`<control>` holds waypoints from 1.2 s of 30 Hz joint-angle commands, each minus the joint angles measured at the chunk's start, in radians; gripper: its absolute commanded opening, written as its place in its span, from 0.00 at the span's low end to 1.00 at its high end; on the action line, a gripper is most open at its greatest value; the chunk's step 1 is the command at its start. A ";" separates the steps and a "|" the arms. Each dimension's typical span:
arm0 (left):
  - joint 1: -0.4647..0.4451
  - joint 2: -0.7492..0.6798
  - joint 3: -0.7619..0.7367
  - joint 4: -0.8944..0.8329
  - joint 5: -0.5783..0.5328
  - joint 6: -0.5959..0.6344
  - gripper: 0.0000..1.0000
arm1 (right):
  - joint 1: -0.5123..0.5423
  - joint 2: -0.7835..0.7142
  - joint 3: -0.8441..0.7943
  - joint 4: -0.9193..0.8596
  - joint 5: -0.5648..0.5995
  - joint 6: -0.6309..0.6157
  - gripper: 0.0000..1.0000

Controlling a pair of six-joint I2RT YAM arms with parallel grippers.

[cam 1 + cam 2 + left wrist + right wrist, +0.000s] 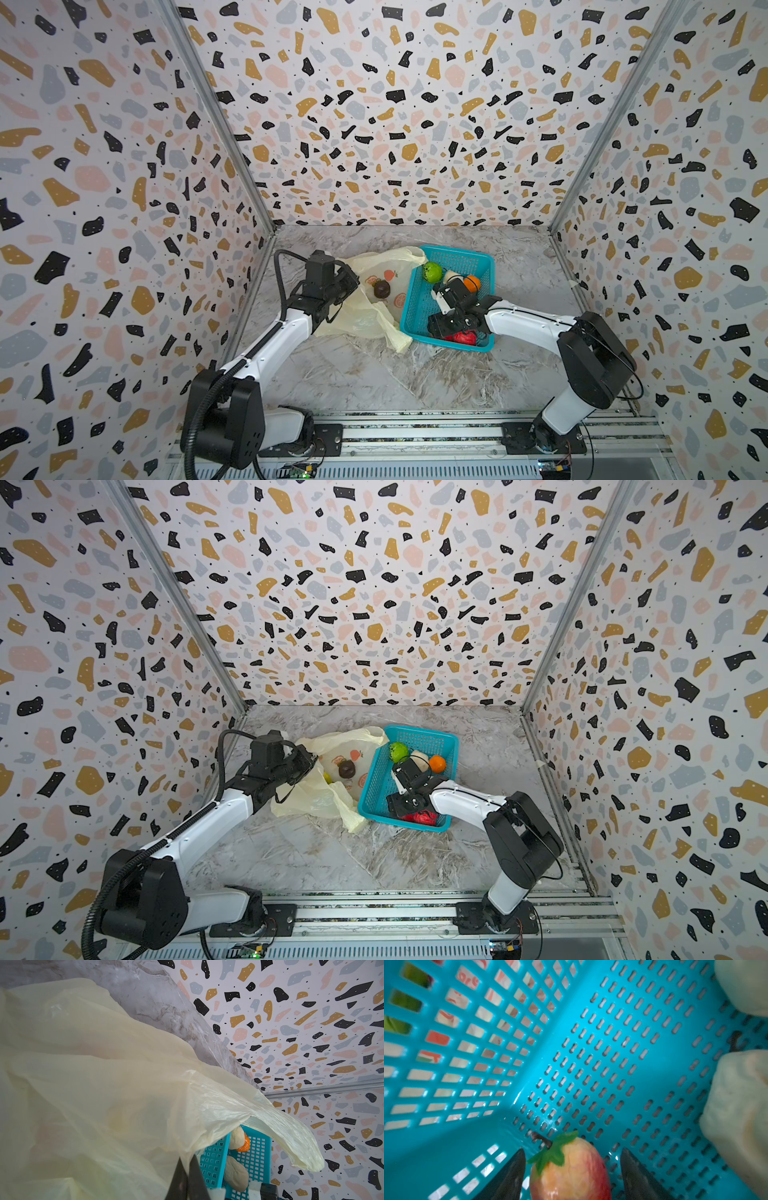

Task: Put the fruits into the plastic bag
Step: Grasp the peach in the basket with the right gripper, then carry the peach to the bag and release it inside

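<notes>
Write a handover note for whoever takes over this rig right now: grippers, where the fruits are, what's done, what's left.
Left gripper: shut on the plastic bag, holding its edge up beside the teal basket.
Right gripper: open inside the basket, jaws either side of the red-yellow fruit, not yet touching it.
Done: dark brown-purple fruit appears to lie in the bag; a yellow-green one peeks out there.
Left to do: green fruit, orange fruit, cream lump, second cream lump and the red-yellow fruit are in the basket.
</notes>
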 commanded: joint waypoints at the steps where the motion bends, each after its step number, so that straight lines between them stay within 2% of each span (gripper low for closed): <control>1: -0.006 -0.005 0.007 0.018 0.002 0.005 0.00 | 0.019 0.020 0.014 -0.062 0.018 -0.001 0.70; 6: -0.005 -0.011 0.003 0.021 0.002 0.006 0.00 | 0.025 0.035 0.005 -0.050 0.039 0.020 0.60; 11: -0.006 -0.010 0.001 0.024 0.004 0.006 0.00 | 0.022 -0.003 -0.010 -0.029 0.074 0.034 0.38; 17: -0.005 -0.008 -0.003 0.024 0.006 0.005 0.00 | -0.012 -0.095 -0.032 0.021 0.077 0.064 0.23; 26: -0.006 -0.004 -0.005 0.029 0.009 0.002 0.00 | -0.100 -0.164 -0.034 0.072 0.036 0.094 0.22; 32: -0.006 -0.003 -0.003 0.036 0.013 0.008 0.00 | -0.091 -0.228 0.003 0.106 0.021 0.093 0.21; 36: -0.006 -0.001 -0.005 0.042 0.021 0.009 0.00 | -0.027 -0.235 0.071 0.140 0.005 0.089 0.21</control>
